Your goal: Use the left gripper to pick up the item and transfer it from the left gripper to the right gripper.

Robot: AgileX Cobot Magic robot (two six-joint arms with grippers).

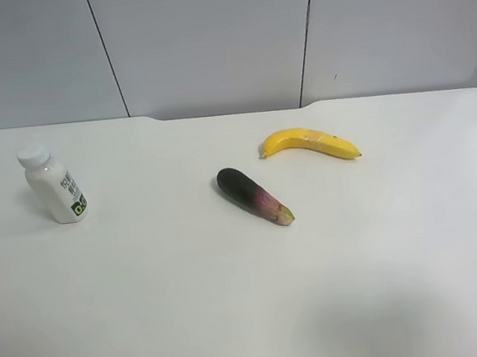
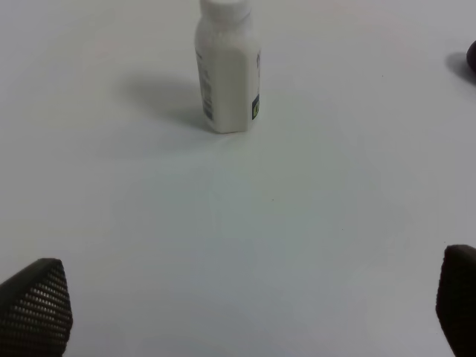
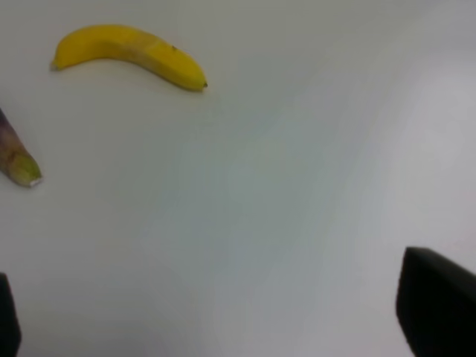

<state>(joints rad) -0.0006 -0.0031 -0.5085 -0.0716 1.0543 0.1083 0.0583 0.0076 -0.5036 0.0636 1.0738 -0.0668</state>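
Since the whole job starts with a grab, the thing to look at is where the bottle [image 1: 53, 185] sits relative to the left gripper [image 2: 245, 309]. It's standing upright, cap up, so its long axis is vertical. It's toward the far left of the table [image 1: 236, 315] as the high camera sees it. From the left wrist camera it's out ahead of the fingers, roughly lined up with the gap between them but well apart from them.

The left gripper is spread wide, nothing in it. The right gripper [image 3: 223, 312] is spread wide too, also holding nothing, and its camera only catches the banana [image 3: 130, 52] and the stem end of the eggplant [image 3: 18, 160], no bottle. So I'd say the left arm is clearly the nearer one: reach forward and close on the bottle's sides.

The surface is plain white, smooth, a bit glossy. Banana and eggplant lie well apart from the bottle, nearer the middle. Behind it is a pale panelled wall [image 1: 207, 37].
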